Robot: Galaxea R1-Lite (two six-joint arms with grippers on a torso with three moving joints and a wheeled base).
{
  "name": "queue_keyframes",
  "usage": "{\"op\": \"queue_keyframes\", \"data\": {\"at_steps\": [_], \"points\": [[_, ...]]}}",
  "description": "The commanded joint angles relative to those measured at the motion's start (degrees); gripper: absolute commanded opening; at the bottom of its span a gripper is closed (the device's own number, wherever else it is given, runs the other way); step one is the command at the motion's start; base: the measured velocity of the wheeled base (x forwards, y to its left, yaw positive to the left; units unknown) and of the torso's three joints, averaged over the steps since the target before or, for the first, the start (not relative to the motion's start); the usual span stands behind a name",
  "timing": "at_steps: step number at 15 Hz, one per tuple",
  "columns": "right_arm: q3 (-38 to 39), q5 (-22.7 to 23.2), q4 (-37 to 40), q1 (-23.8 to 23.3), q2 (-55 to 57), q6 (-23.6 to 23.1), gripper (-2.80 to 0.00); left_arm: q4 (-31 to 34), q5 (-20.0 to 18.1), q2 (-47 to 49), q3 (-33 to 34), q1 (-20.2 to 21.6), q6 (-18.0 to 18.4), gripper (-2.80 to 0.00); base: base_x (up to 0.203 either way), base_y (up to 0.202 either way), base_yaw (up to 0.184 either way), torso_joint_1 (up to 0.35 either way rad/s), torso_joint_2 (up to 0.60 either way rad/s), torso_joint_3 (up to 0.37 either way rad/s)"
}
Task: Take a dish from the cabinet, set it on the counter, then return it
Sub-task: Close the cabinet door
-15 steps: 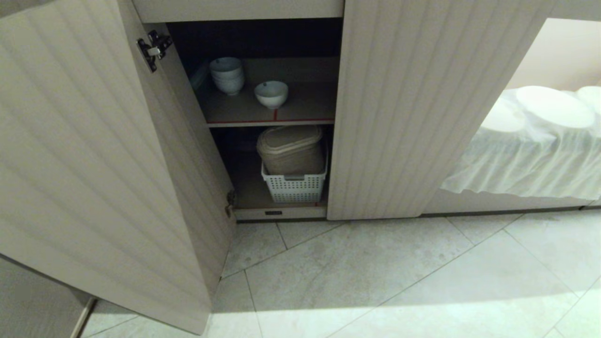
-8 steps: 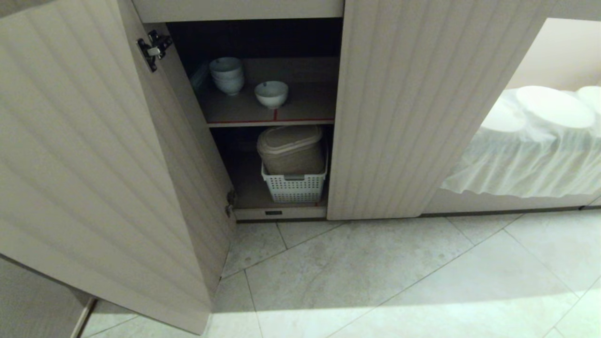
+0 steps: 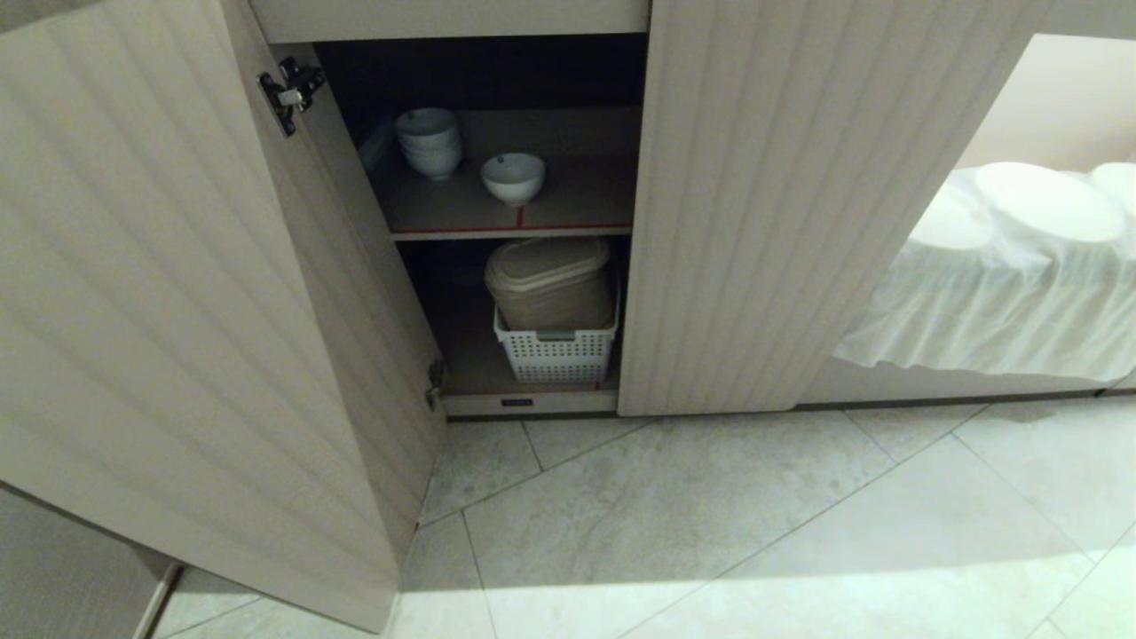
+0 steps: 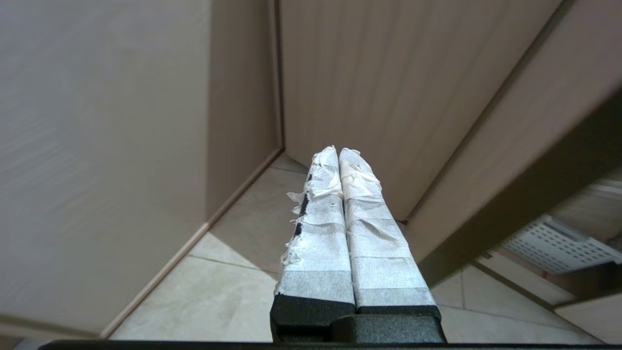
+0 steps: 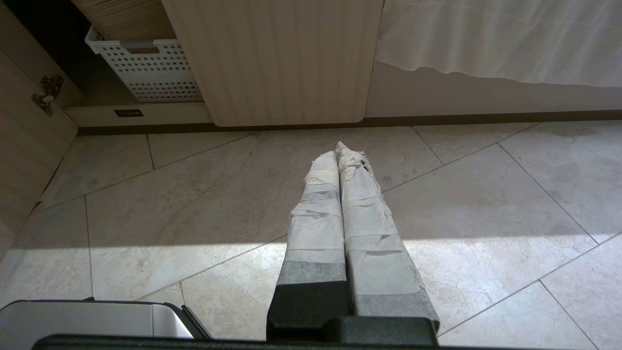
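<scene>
Low beige cabinet with vertically fluted doors (image 3: 781, 222): left door (image 3: 177, 311) swung open, right one closed. Small round white ceramic bowl (image 3: 513, 177) sits upright on the upper red-taped shelf (image 3: 577, 209), near the front edge, apart from the stack of similar white bowls (image 3: 429, 142) at its 10 o'clock. Below it, a white perforated plastic basket (image 3: 557, 351) holds a beige lidded container (image 3: 550, 284). Left claw (image 4: 338, 151): taped fingers pressed together, empty, beside fluted door panels above the tile floor (image 4: 233, 272). Right claw (image 5: 336, 148): fingers together, empty, over the floor, clear of the cabinet.
</scene>
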Motion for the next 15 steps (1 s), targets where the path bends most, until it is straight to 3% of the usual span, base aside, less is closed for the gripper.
{"op": "queue_keyframes", "data": {"at_steps": [1,8,12,15], "points": [[0.0,0.0,-0.1,0.1,0.0,0.0,-2.80,-0.2,-3.4,2.4,-0.2,2.3,0.2,-2.80,0.000,0.000,0.000,0.000,0.00,0.000],[0.0,0.0,-0.1,0.0,0.0,0.0,-2.80,-2.6,-18.3,5.1,0.0,12.7,0.8,-2.80,0.000,0.000,0.000,0.000,0.00,0.000],[0.0,0.0,-0.1,0.0,0.0,0.0,-2.80,-3.3,-24.7,5.6,0.2,13.3,0.2,-2.80,0.000,0.000,0.000,0.000,0.00,0.000],[0.0,0.0,-0.1,0.0,0.0,0.0,-2.80,-3.4,-25.1,7.1,1.1,13.4,0.0,-2.80,0.000,0.000,0.000,0.000,0.00,0.000]]}}
